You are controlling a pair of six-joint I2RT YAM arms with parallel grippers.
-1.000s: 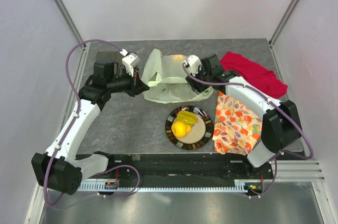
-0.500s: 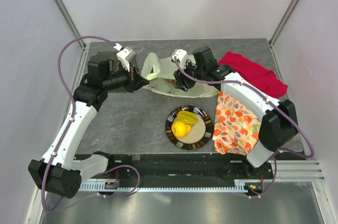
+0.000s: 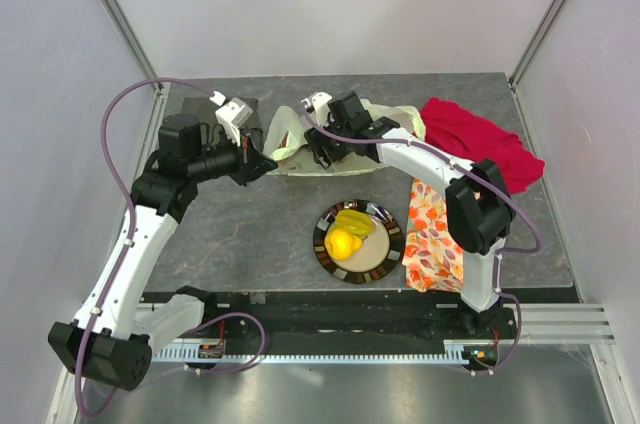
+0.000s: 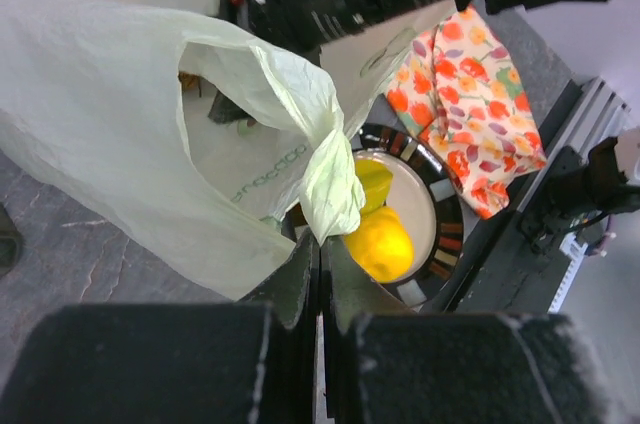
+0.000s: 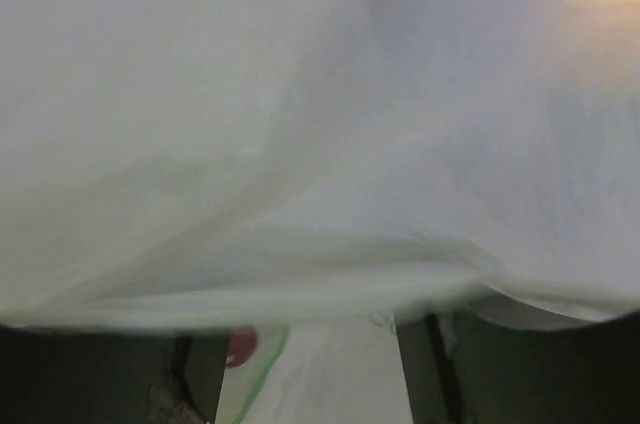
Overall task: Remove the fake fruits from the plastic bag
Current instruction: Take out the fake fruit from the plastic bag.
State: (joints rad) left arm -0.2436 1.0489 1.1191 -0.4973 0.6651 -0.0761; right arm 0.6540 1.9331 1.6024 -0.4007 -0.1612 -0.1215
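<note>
While the thin, crinkly plastic bag (image 4: 110, 124) lies limp near the far edge of the desk (image 3: 250, 234), the left end effector (image 4: 320, 259) is clamped on its twisted handle (image 4: 330, 184), a sensible hold for light, slippery film, and the right end effector (image 3: 320, 142), draped in it, cannot be read.

The plastic bag (image 4: 120, 134) was seen as thin, crinkled, translucent film with a faint sheen. The lemon (image 4: 380, 244) was moulded in smooth, slightly glossy plastic. The plate (image 4: 445, 229) was glazed and shiny. The flowered cloth (image 4: 470, 114) and the red cloth (image 3: 480, 139) were shown as soft, matt fabric. The table (image 3: 250, 224) was finished in matt, stone-like grey.
</note>
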